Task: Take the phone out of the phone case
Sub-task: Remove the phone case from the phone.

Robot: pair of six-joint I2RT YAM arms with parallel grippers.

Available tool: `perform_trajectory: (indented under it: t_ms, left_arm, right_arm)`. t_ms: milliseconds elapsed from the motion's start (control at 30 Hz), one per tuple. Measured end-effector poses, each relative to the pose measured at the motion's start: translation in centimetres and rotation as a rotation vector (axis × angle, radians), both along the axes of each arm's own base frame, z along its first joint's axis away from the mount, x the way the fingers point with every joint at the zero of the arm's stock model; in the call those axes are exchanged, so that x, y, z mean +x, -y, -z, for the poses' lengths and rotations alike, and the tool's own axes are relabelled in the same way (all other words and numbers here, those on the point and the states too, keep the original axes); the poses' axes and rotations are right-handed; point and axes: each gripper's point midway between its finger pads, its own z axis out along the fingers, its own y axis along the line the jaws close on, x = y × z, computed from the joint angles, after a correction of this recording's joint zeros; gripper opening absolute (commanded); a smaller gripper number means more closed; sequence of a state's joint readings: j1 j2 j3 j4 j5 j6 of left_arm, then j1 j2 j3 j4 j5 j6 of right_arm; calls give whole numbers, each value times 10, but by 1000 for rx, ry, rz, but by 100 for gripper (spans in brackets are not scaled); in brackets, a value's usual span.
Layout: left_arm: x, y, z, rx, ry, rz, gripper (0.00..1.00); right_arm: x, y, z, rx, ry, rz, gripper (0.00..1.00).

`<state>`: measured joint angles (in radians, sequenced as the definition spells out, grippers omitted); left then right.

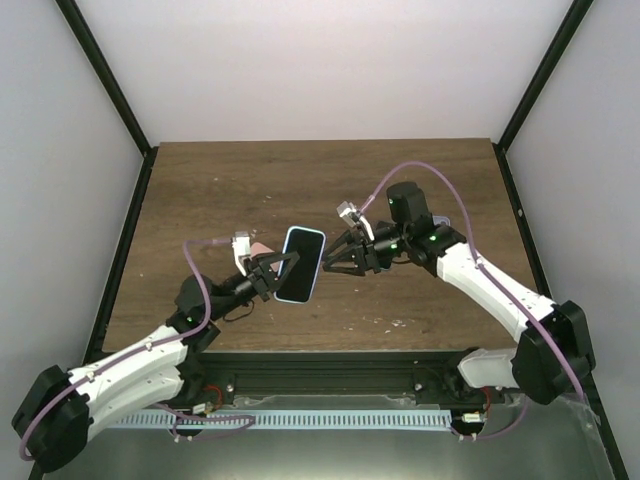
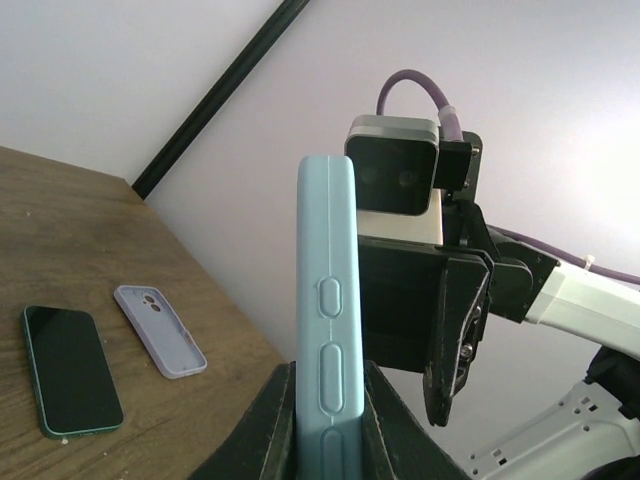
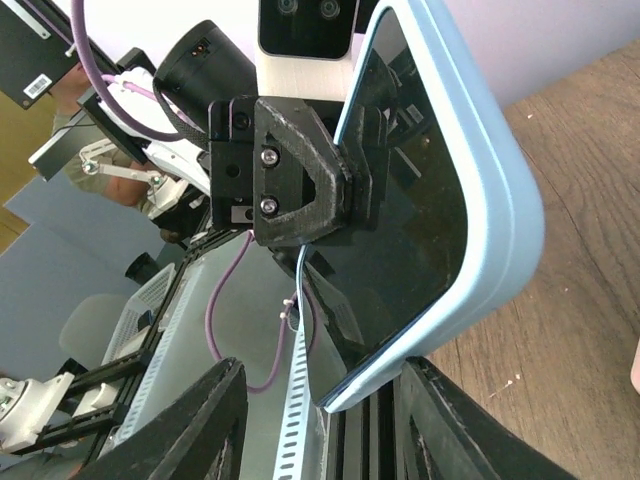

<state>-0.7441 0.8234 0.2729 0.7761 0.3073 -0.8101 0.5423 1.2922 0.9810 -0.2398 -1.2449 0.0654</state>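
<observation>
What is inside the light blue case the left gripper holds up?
A phone with a dark screen fills the light blue case; the case hides the phone's back and sides.

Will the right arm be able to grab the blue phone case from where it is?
Probably yes. The left fingers hold the phone case up in the air, and the right fingers stand open around its free edge with nothing between.

Top view: the phone [image 1: 299, 266] in its case [image 1: 321, 254] is mid-frame over the table [image 1: 300, 180], with the left gripper [image 1: 272, 276] at its left edge and the right gripper [image 1: 333, 260] at its right.
</observation>
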Motion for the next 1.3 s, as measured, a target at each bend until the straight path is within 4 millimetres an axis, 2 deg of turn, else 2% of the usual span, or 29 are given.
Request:
perform_trajectory:
  t_ms: [100, 200, 267, 333, 467, 533, 567, 633, 667, 733, 833, 933, 1067, 1133, 1200, 1267, 1300]
  left_arm:
    - [2, 0, 0, -4, 0, -7, 0]
    - [3, 0, -1, -9, 3, -13, 0]
    - [2, 1, -3, -15, 8, -3, 0]
    - [-1, 4, -3, -15, 9, 15, 0]
    - [-3, 6, -1, -15, 4, 33, 0]
    - [-4, 7, -3, -12, 19, 38, 0]
    - [-6, 7, -4, -11, 36, 44, 6]
    - [-8, 7, -5, -7, 50, 48, 35]
    - [-8, 7, -4, 4, 51, 47, 44]
    - [-5, 9, 3, 48, 29, 46, 53]
    - [0, 14, 11, 146, 14, 72, 53]
    - [-3, 21, 13, 251, 26, 137, 47]
    - [-17, 28, 16, 363, 68, 244, 27]
    - [-22, 30, 20, 388, 72, 278, 24]
    - [-26, 32, 29, 414, 63, 316, 31]
    - [-29, 34, 37, 441, 46, 352, 46]
    - [-30, 34, 39, 453, 48, 362, 50]
  right_arm:
    - [2, -1, 3, -9, -7, 8, 48]
    - [4, -3, 5, -21, -4, 25, 48]
    - [5, -6, 6, -29, 5, 33, 44]
    - [4, -8, 7, -30, 10, 30, 38]
    - [7, -11, 9, -29, 12, 28, 8]
    - [7, -11, 9, -29, -10, 23, 1]
    - [4, -10, 8, -27, -31, 11, 1]
    - [2, -10, 6, -22, -39, 0, 1]
    - [1, -9, 6, -19, -31, -5, 1]
    - [1, -9, 11, -28, 8, -4, 1]
    - [-1, -6, 19, -69, 53, -6, 1]
    - [0, -3, 16, -112, 135, -16, 1]
    - [6, -2, 4, -156, 250, -47, 1]
    - [4, 0, 3, -175, 256, -73, 1]
    - [1, 1, 9, -204, 232, -100, 1]
    - [0, 1, 18, -234, 198, -124, 1]
    - [0, 2, 23, -249, 182, -131, 1]
